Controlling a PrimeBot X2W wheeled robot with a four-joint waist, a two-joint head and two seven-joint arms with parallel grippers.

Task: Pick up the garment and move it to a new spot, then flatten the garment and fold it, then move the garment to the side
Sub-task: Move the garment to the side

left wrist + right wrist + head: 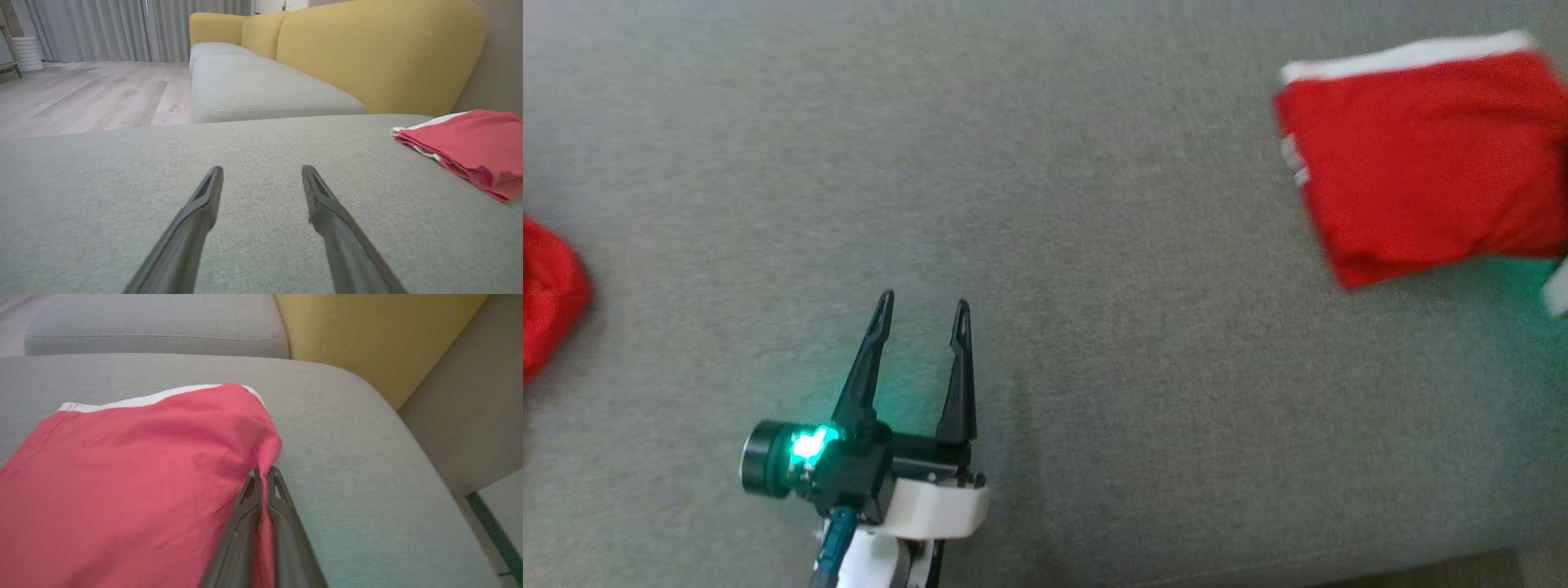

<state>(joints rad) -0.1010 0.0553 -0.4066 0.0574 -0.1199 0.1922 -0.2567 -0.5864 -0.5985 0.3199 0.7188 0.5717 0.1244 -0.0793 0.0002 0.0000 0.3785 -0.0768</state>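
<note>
The folded red garment (pixel 1421 155) with a white band lies on the grey sofa cushion (pixel 1094 245) at the far right of the head view. My right gripper (pixel 264 470) is shut on the garment (pixel 122 477), pinching its near right edge so the cloth bunches at the fingertips. My left gripper (pixel 924 299) hovers open over bare cushion well to the left of the garment, nothing between its fingers. From the left wrist the garment (pixel 470 147) lies off to the right of the open gripper (pixel 262 169).
Another piece of red cloth (pixel 547 302) pokes in at the left edge of the head view. Yellow backrests (pixel 367 49) rise behind the cushions, with wooden floor (pixel 81 90) and grey curtains beyond. The cushion's rounded edge drops off to the right of the garment.
</note>
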